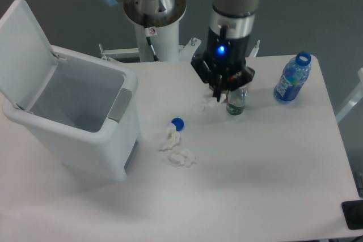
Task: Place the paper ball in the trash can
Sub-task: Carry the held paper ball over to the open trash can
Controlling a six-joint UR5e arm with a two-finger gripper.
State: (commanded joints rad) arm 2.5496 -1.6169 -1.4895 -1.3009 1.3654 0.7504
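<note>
The paper ball (210, 105) is a small white wrinkly wad held at my gripper's fingertips above the table, just left of a small clear bottle (235, 102). My gripper (218, 96) hangs right above the wad's right side, fingers pointing down and closed, holding it. The trash can (122, 103) stands at the left with its lid flipped up and its inside showing. It is well apart from both the gripper and the wad.
Two flatter white paper wads (169, 138) (182, 158) and a blue bottle cap (177, 123) lie between the bin and the gripper. A faint clear ring (198, 106) sits beside the paper ball. A blue-capped water bottle (292, 80) stands at the right.
</note>
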